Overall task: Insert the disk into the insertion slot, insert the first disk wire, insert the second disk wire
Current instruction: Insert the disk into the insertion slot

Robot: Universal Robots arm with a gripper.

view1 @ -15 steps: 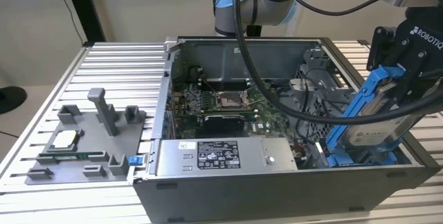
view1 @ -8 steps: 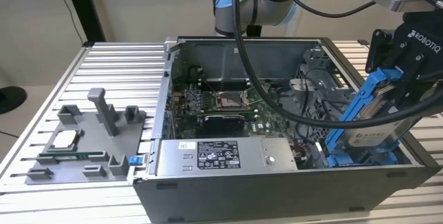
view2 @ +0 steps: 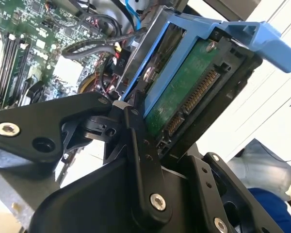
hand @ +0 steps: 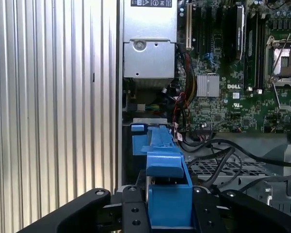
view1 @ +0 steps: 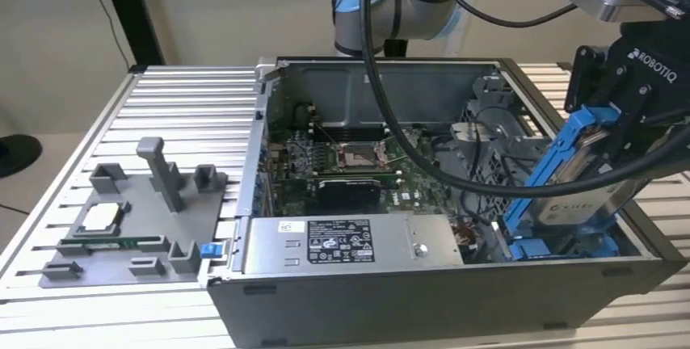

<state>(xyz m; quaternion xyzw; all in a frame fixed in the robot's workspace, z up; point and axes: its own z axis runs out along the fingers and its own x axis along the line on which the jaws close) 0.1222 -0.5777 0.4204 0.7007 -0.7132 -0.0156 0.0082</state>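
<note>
You are at step one: the gripper (view1: 612, 140) clamps the upright disk (view1: 571, 197) above the insertion slot (view1: 582, 241), exterior view's right; insert it.

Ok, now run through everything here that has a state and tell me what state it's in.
computer case, side open, interior exposed
gripper, shut on the disk
disk, held by its blue carrier, upright, not yet seated
power-supply box, mounted inside the computer case
CPU socket, exposed
</note>
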